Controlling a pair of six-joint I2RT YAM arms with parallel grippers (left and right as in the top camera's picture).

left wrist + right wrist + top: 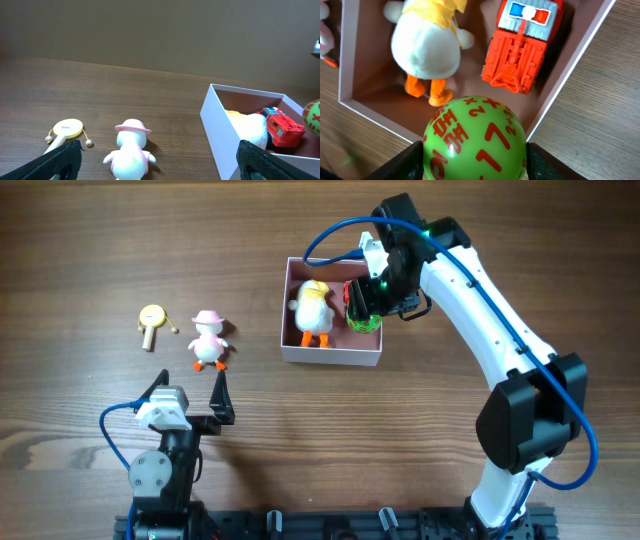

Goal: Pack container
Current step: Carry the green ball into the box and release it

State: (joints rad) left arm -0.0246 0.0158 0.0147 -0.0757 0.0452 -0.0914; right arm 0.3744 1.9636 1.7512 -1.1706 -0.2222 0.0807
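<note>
Closest to my right wrist camera, the green ball (475, 135) with red numerals sits between the right gripper (475, 162) fingers; I cannot tell whether they clamp it or only flank it. It hangs over a corner of the container (330, 357), which lies right of the table (100, 240) centre and holds a white duck (312, 310) and a red truck (522, 47). My left gripper (193, 377) stands spread wide and empty, near a pink-hatted duck (208, 340).

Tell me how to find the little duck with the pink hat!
Start at the white box in the middle of the wooden table. Look to its left, out on the bare wood: the duck is beside a yellow toy drum. Unlike the bigger duck inside the box, it wears a pink hat and sits outside.
</note>
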